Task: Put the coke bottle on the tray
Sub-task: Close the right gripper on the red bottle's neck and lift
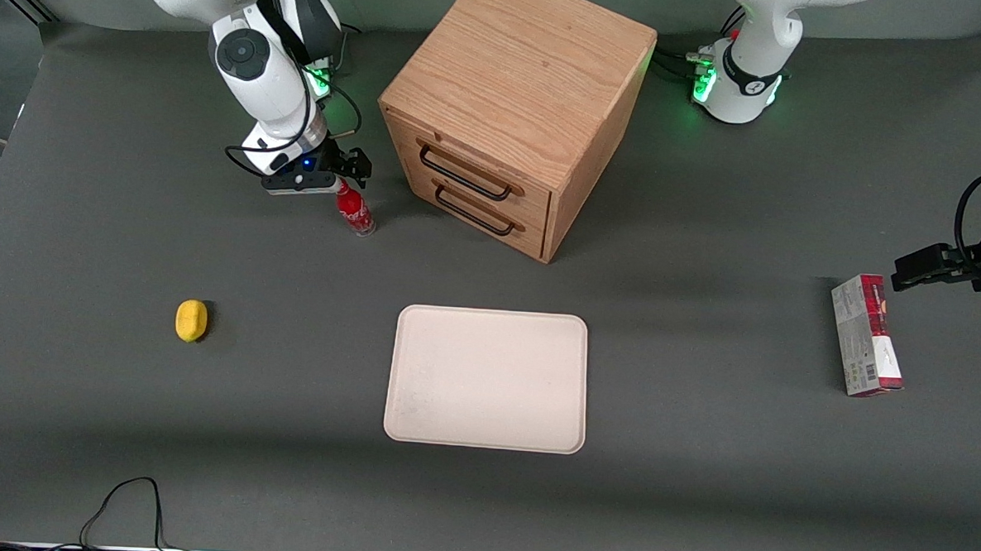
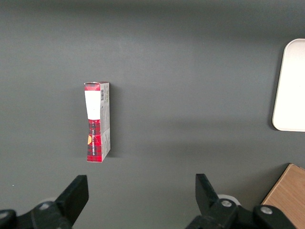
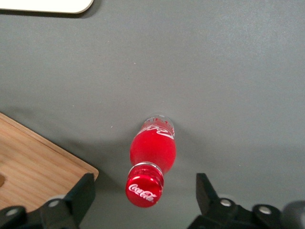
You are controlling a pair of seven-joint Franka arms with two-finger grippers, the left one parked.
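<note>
1. Above the coke bottle (image 1: 355,209) you have the gripper (image 3: 143,198), fingers spread wide with the red cap between them and touching neither pad; it grips nothing.
2. Your bottle stands upright on the grey table (image 1: 696,500), just beside the wooden cabinet (image 1: 510,111), whose corner shows close to the bottle in the right wrist view. Red smooth body, white script on label and cap, clear base against the mat.
3. With the bottle as clock centre in the front view, the cabinet sits at about 2 o'clock, the tray (image 1: 488,379) at about 5 o'clock and nearer the camera, and the yellow object (image 1: 191,320) at about 8 o'clock.
4. You have bare mat between the bottle and the tray's nearest edge; the cabinet's two dark drawer handles face that same stretch.
5. Your tray is flat, cream-white, matte, rectangular with rounded corners and a low rim, its surface bare.
6. That yellow object is small and rounded, well apart from the tray, toward the working arm's end.
7. Toward the parked arm's end lies a red-and-grey carton (image 1: 866,335), a slim rectangular box lying flat, well apart from the tray.
8. At the table edge nearest the camera, a black cable (image 1: 129,500) loops onto the mat.
</note>
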